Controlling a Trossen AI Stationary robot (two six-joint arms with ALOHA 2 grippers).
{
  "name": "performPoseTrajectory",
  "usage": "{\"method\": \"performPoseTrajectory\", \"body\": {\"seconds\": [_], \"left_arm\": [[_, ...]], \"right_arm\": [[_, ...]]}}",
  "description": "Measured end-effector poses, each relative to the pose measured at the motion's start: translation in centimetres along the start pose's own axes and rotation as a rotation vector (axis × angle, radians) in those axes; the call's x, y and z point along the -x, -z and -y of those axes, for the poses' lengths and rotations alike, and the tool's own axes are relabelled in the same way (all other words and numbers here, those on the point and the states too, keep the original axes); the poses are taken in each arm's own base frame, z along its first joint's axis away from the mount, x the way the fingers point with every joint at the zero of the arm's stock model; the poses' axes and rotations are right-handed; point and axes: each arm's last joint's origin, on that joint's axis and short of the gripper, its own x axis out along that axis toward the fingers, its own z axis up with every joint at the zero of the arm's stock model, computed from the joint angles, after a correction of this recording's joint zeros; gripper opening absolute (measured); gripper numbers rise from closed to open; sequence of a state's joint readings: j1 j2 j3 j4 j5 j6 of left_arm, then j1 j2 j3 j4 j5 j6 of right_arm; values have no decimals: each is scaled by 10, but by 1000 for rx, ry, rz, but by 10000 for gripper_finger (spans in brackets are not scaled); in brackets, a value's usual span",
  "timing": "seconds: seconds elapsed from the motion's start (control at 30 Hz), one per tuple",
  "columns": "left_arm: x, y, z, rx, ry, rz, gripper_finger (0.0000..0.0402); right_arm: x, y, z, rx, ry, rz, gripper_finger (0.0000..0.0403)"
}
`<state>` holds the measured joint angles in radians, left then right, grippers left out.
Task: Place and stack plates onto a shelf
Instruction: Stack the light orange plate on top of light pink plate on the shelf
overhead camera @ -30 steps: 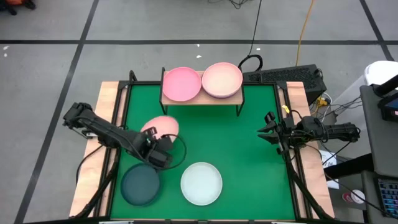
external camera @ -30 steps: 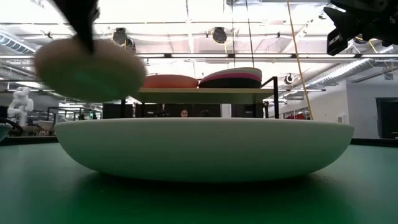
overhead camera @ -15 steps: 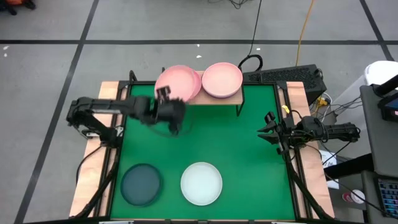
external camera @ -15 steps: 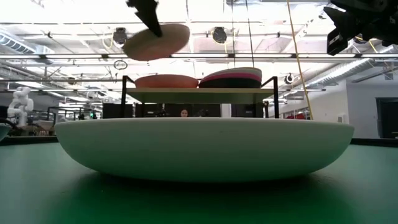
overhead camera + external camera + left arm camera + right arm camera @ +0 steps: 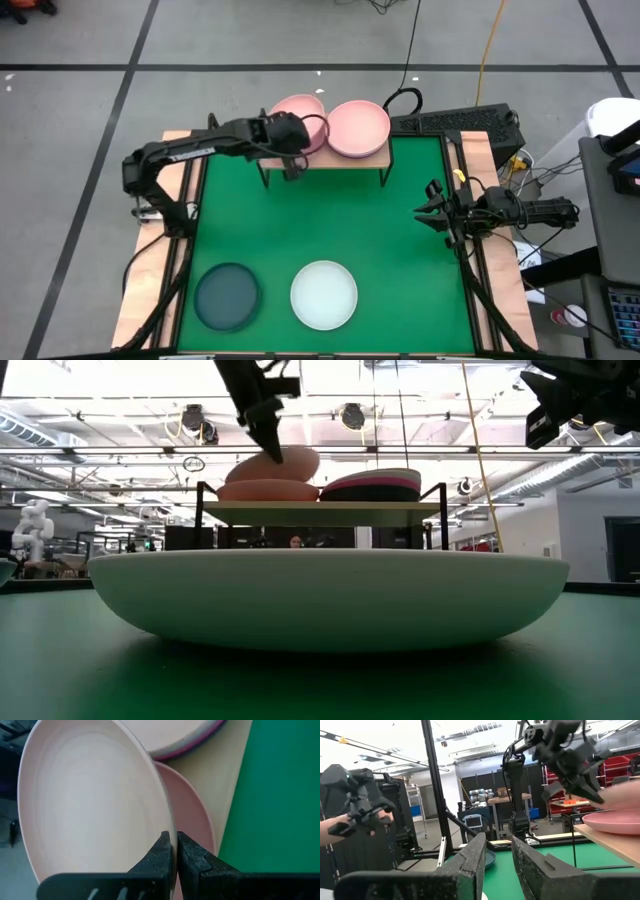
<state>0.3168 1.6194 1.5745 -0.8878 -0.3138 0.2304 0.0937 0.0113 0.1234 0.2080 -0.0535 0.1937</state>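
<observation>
My left gripper [image 5: 288, 145] is shut on a light pink plate [image 5: 300, 112] over the left half of the shelf [image 5: 322, 160], whose wooden top stands on black wire legs. A pink plate [image 5: 196, 822] lies on the plank right under the held one. A stack of plates [image 5: 357, 128] with a light pink one on top fills the shelf's right half. A dark teal plate [image 5: 228, 296] and a whitish mint plate [image 5: 324, 294] lie flat on the green mat near the table's near edge. My right gripper [image 5: 428, 205] waits open above the mat's right edge. My left gripper pinches the light pink plate's rim [image 5: 169, 822] between its two fingers [image 5: 161, 851], one on the inner face and one underneath. The fingers come from above, slanting in from the table's left. The plate [image 5: 290, 460] is tilted just above the shelf's pink plate [image 5: 262, 490]; whether they touch I cannot tell.
The green mat [image 5: 330, 220] lies bare between the shelf and the two near plates. Wooden table borders [image 5: 170, 200] run along both sides. A black case and cables lie behind the shelf's right end. A person's hand [image 5: 340, 826] shows beyond the table.
My left gripper has carried the light pink plate from above the mat's near-left part up and toward the far edge, over the shelf's left half, then lowered it close above the pink plate there. It has stayed shut on the rim; the plate stays tilted.
</observation>
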Motion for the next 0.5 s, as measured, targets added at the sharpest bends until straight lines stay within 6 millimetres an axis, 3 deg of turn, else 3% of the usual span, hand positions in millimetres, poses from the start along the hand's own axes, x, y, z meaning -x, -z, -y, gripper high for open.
{"method": "performPoseTrajectory", "body": {"seconds": [0.23, 0.5], "left_arm": [[-25, 4, 10, -52, 30, -111, 32], [-16, 6, 21, -102, 57, -136, 43]], "right_arm": [[0, 0, 0, -2, 1, -2, 80], [0, 0, 0, -3, 1, -3, 80]]}}
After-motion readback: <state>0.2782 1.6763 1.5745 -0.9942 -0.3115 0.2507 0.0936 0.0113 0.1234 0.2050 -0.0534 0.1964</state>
